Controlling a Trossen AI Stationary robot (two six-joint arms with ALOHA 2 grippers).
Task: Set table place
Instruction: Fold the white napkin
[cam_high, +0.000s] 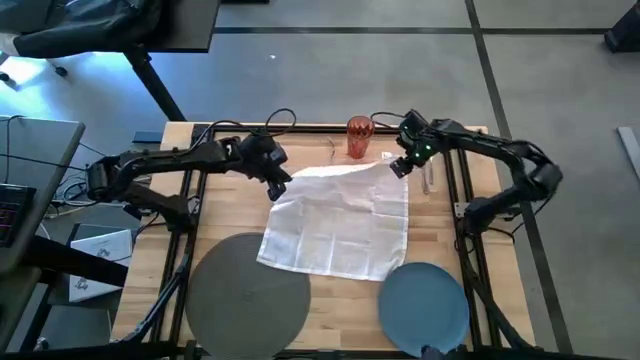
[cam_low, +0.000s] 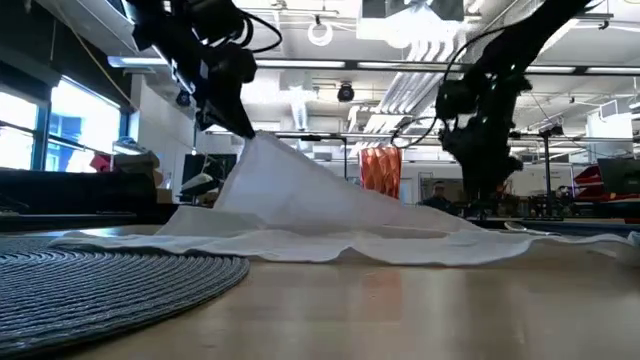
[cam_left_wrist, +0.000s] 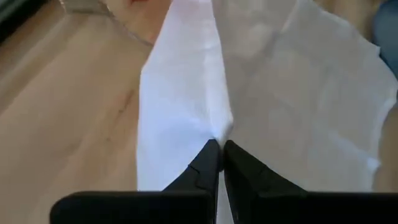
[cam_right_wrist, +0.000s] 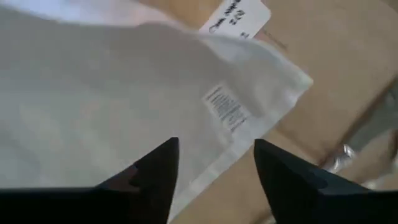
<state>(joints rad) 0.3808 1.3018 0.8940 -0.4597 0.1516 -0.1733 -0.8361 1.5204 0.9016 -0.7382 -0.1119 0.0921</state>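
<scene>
A white napkin (cam_high: 340, 215) lies spread on the middle of the table (cam_high: 200, 215). Its far left corner is raised into a peak (cam_low: 258, 145), and my left gripper (cam_high: 279, 187) is shut on it there. My right gripper (cam_right_wrist: 214, 152) stands open over the napkin's far right corner (cam_right_wrist: 273, 74), which bears a printed label. An orange tumbler (cam_high: 360, 137) stands upright at the far edge between the two grippers. The grey placemat (cam_high: 248, 290) and the blue plate (cam_high: 425, 300) lie at the near edge. Silver cutlery (cam_high: 430, 178) lies just right of the napkin. My left gripper pinches a raised ridge of the napkin (cam_left_wrist: 217, 127) at its far left corner between its two fingers. The fingers slant down from above and from the table's left. That corner is lifted off the table, and the cloth slopes down to the rest, which lies flat (cam_low: 330, 245). Whether my right gripper touches the napkin, I cannot tell.
Black rails (cam_high: 190, 260) run along the table's left and right sides under the arms. Bare wood shows left of the napkin (cam_high: 225, 205) and between placemat and plate. A paper tag (cam_right_wrist: 239, 15) lies beyond the napkin's far right corner.
</scene>
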